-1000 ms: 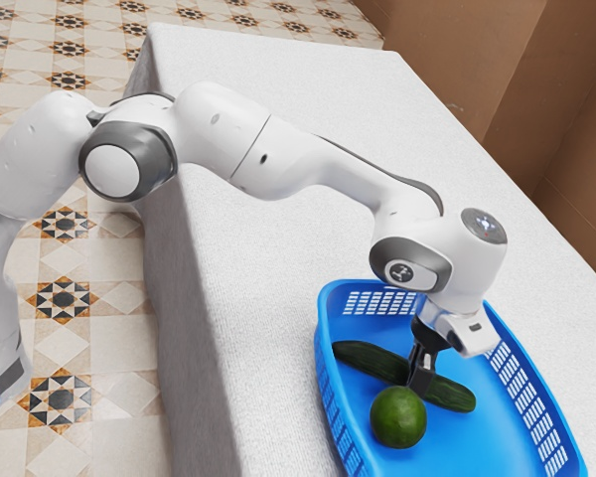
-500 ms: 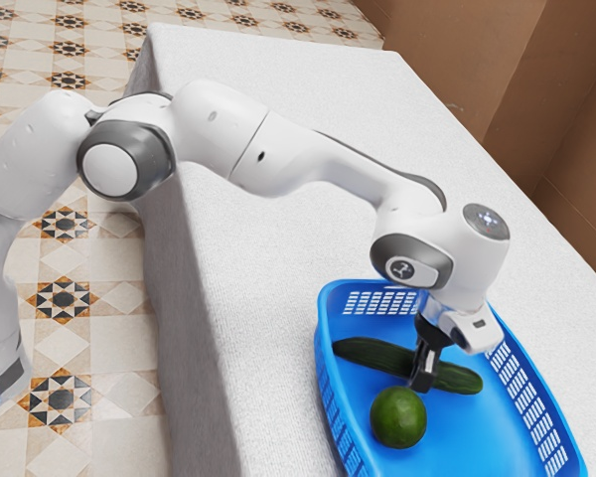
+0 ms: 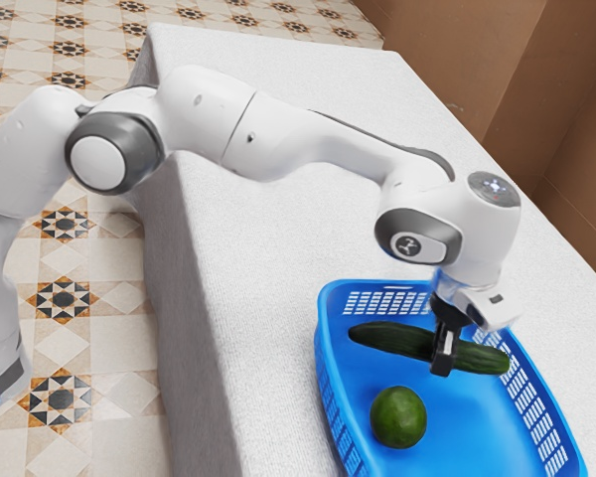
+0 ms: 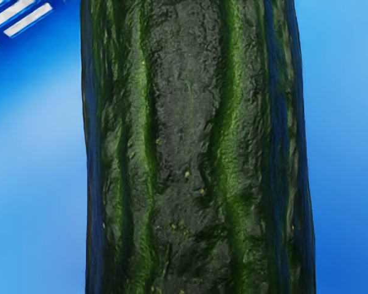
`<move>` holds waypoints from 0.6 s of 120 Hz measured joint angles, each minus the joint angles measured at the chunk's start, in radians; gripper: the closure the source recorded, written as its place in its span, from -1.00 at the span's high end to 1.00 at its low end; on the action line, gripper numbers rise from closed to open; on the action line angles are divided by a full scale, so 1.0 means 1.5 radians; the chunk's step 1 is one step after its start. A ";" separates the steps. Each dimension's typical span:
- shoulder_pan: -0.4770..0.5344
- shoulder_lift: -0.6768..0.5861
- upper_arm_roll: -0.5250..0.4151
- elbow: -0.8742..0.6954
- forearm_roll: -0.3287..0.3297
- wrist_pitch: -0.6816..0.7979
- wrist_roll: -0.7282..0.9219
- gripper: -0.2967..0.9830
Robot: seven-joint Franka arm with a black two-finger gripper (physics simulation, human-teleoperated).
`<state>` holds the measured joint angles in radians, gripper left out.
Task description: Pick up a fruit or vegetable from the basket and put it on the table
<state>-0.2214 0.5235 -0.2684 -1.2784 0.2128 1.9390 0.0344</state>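
Cucumber (image 3: 389, 340): in gripper (image 3: 445, 358), over basket (image 3: 335, 399), looks raised off basket floor but within walls. Probably light to middling weight, stiff, not fragile; ridged skin, maybe a bit slick if damp. Best grip is across the width, close to mid-length. Current hold is across the width, a little off middle, toward the end at the exterior view's right; longer free end may pull down or twist in a loose grip. Jaws: clamped on cucumber, kept apart by its thickness, one finger on near side. Wrist view: cucumber lies right under hand, lengthwise. Round green fruit (image 3: 398, 417) sits on basket floor, apart from cucumber and gripper. Step: lift out. Next, judged: straight up past rim, then over to table (image 3: 253, 288). Risk: end knocks wall.
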 joint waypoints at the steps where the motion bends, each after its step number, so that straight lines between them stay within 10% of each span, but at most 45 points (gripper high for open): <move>1: 0.000 0.000 0.000 0.002 0.000 0.000 0.000 -0.24; 49: 0.002 -0.062 0.013 0.075 0.025 -0.086 0.003 -0.24; 72: 0.006 -0.086 0.120 0.076 0.024 -0.124 0.015 -0.24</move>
<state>-0.2123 0.3949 -0.0891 -1.1647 0.2488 1.7536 0.0571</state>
